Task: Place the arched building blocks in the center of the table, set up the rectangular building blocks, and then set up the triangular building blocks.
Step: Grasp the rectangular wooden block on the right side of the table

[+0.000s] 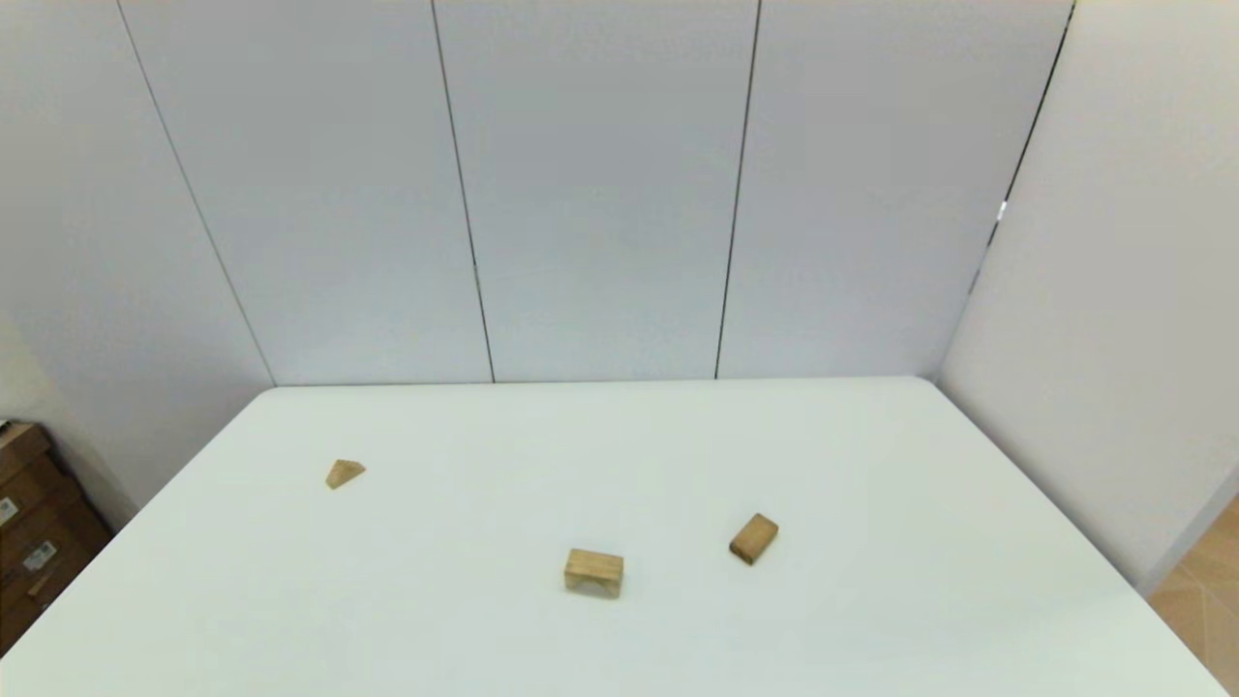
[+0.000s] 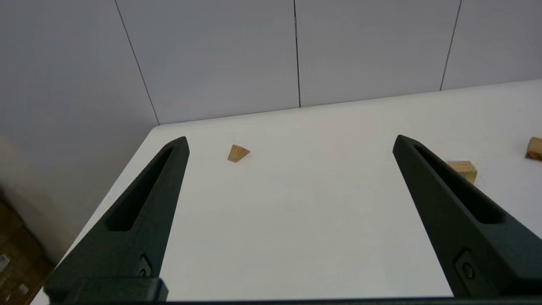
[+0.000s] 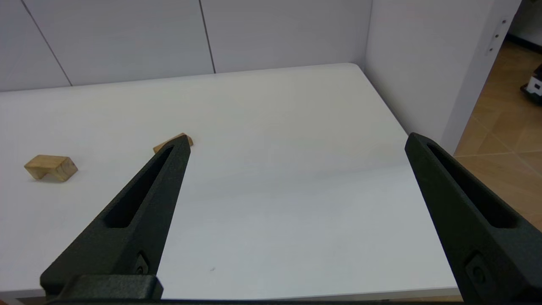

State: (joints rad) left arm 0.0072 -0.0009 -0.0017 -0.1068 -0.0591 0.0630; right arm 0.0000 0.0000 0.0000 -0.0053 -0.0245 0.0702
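The arched block (image 1: 593,571) stands on its two legs near the middle front of the white table (image 1: 871,465); it also shows as the arched block (image 3: 51,166) and, partly behind a finger, the arched block (image 2: 465,170). To its right the rectangular block (image 1: 753,538) lies flat, seen again as the rectangular block (image 3: 183,139) and the rectangular block (image 2: 534,148). Far left lies the triangular block (image 1: 344,472), the same triangular block (image 2: 238,153). My left gripper (image 2: 290,142) and right gripper (image 3: 296,142) hover open above the table's near edge, holding nothing. Neither arm shows in the head view.
Grey wall panels (image 1: 600,194) close off the table's far and right sides. Brown cardboard boxes stand beyond the left edge. Wooden floor (image 3: 504,140) lies past the right edge.
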